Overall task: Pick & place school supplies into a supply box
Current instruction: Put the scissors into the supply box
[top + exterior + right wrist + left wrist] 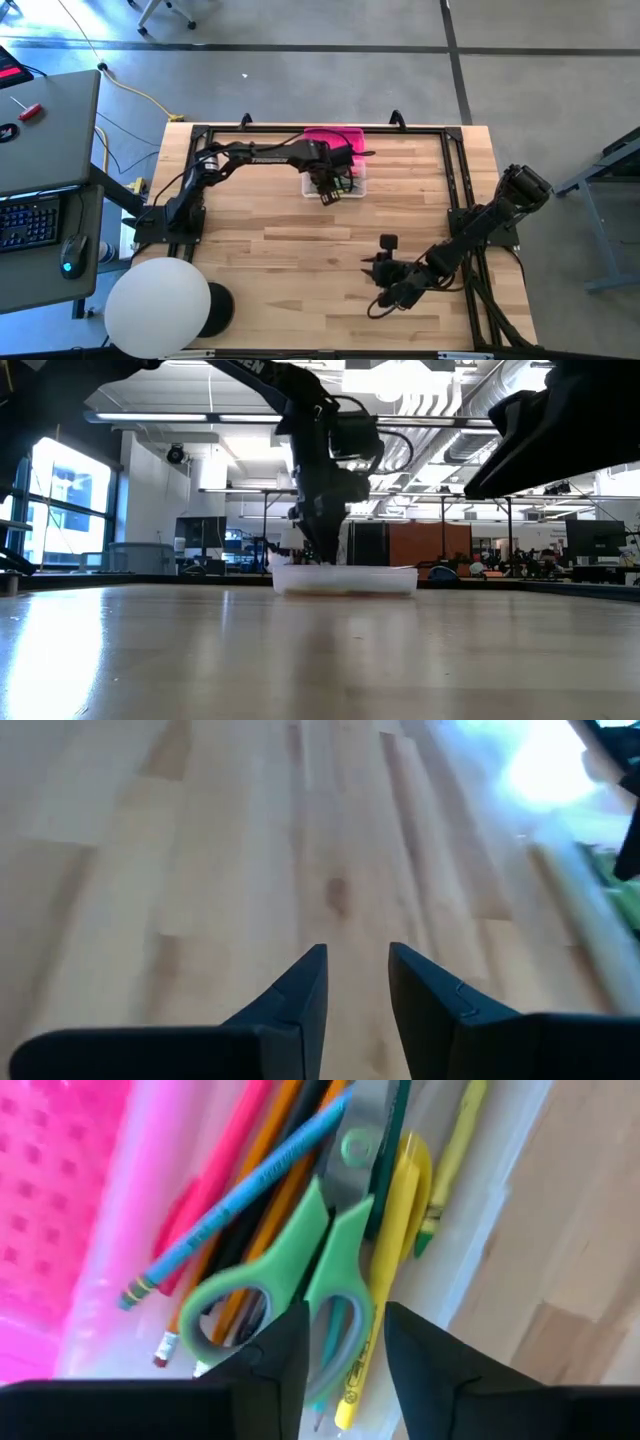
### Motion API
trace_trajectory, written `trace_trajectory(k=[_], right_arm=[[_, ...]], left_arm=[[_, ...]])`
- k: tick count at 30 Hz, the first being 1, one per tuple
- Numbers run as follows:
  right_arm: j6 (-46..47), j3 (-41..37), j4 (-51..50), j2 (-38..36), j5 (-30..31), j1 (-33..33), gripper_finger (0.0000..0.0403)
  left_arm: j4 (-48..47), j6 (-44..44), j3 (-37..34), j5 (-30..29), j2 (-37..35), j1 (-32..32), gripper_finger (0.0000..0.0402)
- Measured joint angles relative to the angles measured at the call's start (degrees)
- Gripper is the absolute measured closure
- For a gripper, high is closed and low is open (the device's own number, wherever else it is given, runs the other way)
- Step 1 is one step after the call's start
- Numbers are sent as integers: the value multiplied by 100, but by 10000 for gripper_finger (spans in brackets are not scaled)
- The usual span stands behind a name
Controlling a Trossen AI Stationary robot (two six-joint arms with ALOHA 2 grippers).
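The supply box (335, 183) sits near the table's far edge, its clear base (345, 580) on the wood and its pink lid (335, 138) lying open behind it. Inside the base lie pens and pencils (250, 1190), among them orange, pink, blue and yellow ones, with the green-handled scissors (320, 1250) on top. My left gripper (346, 1340) reaches down into the box (328, 195) and is part open over the scissors. My right gripper (357, 970) is open and hovers over bare wood near the table's right side (372, 264). My left gripper holds its two fingers parted above one handle loop of the scissors (345, 1315). It comes from above, pointing down into the box. The scissors lie flat along the box on the pens and pencils, blades pointing away from the fingers.
A black metal frame (455, 190) runs round the table's far and side edges. A white round object (158, 305) stands at the near left corner. A desk with a keyboard (30, 220) is left of the table. Bare wood fills the middle (300, 260).
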Motion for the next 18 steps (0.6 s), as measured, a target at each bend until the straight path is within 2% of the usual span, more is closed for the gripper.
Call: trace_trajectory(k=[5,11,14,18], right_arm=[[-24,0,-682,0,657,-2,315],[813,0,-1678,-1,1536,-23,315],[1074,0,-1901,-2,1787,-106,315],[1089,0,-1910,-2,1666,-285,315]], left_arm=[[-148,12,7,-30,-125,0,239],[-244,158,0,-77,-124,0,238],[377,291,0,-85,-123,-42,238],[1282,701,0,-97,-123,-50,238]])
